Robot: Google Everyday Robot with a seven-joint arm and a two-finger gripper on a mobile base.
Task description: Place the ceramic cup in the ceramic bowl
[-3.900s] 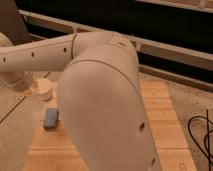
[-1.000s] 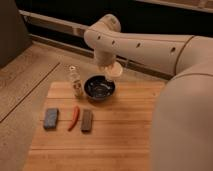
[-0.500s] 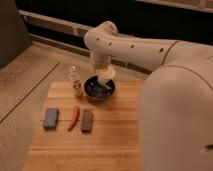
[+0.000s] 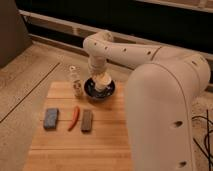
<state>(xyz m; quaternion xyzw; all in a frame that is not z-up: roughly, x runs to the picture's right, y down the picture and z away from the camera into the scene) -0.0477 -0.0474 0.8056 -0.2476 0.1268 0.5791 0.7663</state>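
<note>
Gripper (image 4: 100, 76) low over ceramic bowl (image 4: 99, 90), ceramic cup (image 4: 101, 82) above the bowl, jaw state perhaps closed, cannot tell

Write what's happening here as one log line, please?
phase: placing | gripper: over ceramic bowl | ceramic cup: at gripper, above bowl | release: not confirmed

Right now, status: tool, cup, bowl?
Tool down over bowl, at the cup. Cup above bowl's rim. Clear bottle close beside bowl, left.
</note>
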